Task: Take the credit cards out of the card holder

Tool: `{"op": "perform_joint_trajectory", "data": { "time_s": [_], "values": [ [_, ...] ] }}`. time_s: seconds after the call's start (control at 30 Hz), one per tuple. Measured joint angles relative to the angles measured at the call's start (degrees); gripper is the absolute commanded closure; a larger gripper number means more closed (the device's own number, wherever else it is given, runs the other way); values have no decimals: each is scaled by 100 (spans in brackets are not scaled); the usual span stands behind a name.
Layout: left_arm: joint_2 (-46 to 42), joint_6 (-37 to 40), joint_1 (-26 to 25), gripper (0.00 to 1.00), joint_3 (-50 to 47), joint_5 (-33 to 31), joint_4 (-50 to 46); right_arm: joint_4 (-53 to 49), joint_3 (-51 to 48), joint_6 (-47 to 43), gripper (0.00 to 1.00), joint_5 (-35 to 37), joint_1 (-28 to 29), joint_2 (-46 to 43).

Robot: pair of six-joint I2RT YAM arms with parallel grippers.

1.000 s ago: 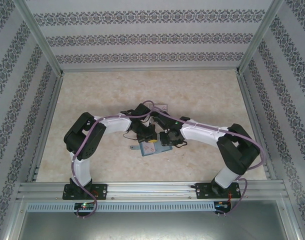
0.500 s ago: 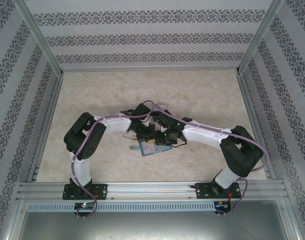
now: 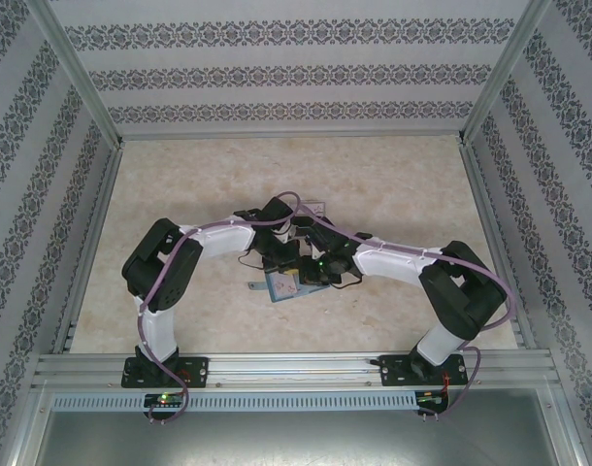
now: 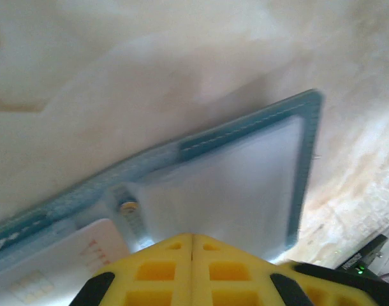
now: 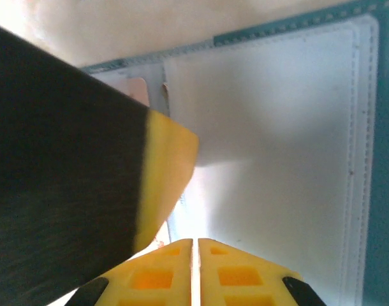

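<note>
**A:** What is the left hand (image 4: pixel 192 248) doing?

**B:** Its pads are sitting tight together, with nothing between them that I can make out. They are pressing down on the open card holder (image 4: pixel 245 178), close to the snap (image 4: pixel 127 207). It is working as a clamp.

**A:** And the right hand (image 5: pixel 194 255)?

**B:** It is pinched almost flat too, with only a hairline showing between the pads. It is sitting over the grey-blue inner pocket, just beside the left hand's yellow fingertip (image 5: pixel 172 159). Whether a card edge is caught in there, I cannot tell.

**A:** Where are the credit cards (image 4: pixel 86 245) lying?

**B:** A pale one is peeking out on the other side of the snap from the big pocket. The holder itself is lying open on the worktop (image 4: pixel 360 172), between the two arms.

**A:** So how should the pull be going?

**B:** I'd say the left hand should be bearing down while the right is drawing flat along the pocket mouth, slowly. Lifting would risk dragging the whole holder up, and a weak pinch would be slipping off the thin card.
</note>
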Motion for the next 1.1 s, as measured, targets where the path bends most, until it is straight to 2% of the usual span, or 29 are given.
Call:
{"op": "perform_joint_trajectory", "data": {
  "time_s": [0.23,0.4,0.67,1.1],
  "values": [
    [-299,61,42,96,136,-9,-96,44,-59,-2,89,-9,-2,20],
    [-476,170,131,96,114,-155,-297,105,-59,2,86,-131,-2,20],
    [-890,297,164,96,-415,-352,-516,208,48,17,85,-332,-2,122],
    [-918,326,164,96,-949,-348,-542,337,570,17,82,-584,-2,649]
  ]
}}
